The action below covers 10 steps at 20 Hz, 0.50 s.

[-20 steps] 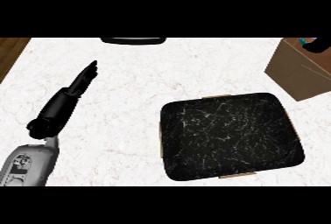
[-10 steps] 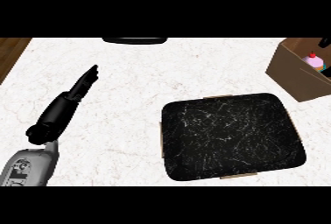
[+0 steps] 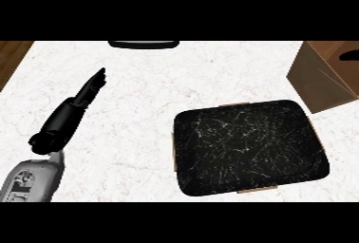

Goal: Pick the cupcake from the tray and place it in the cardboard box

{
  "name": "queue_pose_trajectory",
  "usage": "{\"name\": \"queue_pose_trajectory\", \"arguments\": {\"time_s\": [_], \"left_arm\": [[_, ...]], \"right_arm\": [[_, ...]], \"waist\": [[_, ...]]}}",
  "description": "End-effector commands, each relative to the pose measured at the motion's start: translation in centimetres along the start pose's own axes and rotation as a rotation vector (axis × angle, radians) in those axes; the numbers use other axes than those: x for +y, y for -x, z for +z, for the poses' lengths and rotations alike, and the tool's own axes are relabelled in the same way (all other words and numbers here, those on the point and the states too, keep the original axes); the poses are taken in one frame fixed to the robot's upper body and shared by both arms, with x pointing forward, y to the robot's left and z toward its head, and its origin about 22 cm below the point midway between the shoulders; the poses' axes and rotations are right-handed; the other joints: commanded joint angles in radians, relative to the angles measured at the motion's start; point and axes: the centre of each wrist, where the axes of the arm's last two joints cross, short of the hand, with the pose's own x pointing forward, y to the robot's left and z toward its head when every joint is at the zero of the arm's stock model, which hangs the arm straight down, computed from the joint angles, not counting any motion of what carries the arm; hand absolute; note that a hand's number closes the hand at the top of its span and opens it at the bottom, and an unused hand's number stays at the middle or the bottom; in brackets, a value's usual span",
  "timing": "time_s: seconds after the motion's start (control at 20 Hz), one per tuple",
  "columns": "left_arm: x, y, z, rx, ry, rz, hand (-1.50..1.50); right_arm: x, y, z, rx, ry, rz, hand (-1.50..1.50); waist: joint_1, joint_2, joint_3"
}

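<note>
The black tray (image 3: 250, 148) lies on the white marble counter at the centre right, with nothing on it. At the right edge stands the brown cardboard box (image 3: 324, 78), cut off by the view. A small dark shape (image 3: 348, 56) shows in the box's opening; I cannot tell what it is. No cupcake shows anywhere. My left hand (image 3: 79, 102) rests at the left, open, with straight fingers pointing away from me, well apart from the tray. My right hand is out of view.
A flat black object (image 3: 144, 43) lies at the counter's far edge, top centre. Brown floor (image 3: 13, 57) shows past the counter's left edge. Bare marble stretches between my left hand and the tray.
Half a second ago a pink-topped cupcake showed inside the box at the right edge; it no longer shows. My left hand and the tray have stayed where they were.
</note>
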Motion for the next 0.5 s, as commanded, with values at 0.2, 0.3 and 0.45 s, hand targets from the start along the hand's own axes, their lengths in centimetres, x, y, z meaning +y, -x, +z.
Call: {"name": "queue_pose_trajectory", "arguments": {"time_s": [0.2, 0.3, 0.45], "left_arm": [[-0.2, -0.4, -0.1, -0.003, 0.011, -0.012, 0.0], [1.1, -0.5, 0.3, -0.002, 0.005, -0.01, 0.0], [-0.8, 0.0, -0.5, -0.017, 0.014, -0.011, 0.0]], "right_arm": [[-1.2, 3.1, 1.4, 0.031, 0.319, -0.573, -1.5], [-3.3, 5.7, 3.3, 0.039, 0.35, -0.593, -1.5], [-4.0, 5.4, 3.4, 0.028, 0.399, -0.617, -1.5]], "waist": [[0.01, 0.008, -0.001], [0.017, 0.011, 0.0], [0.011, 0.01, -0.002]]}}
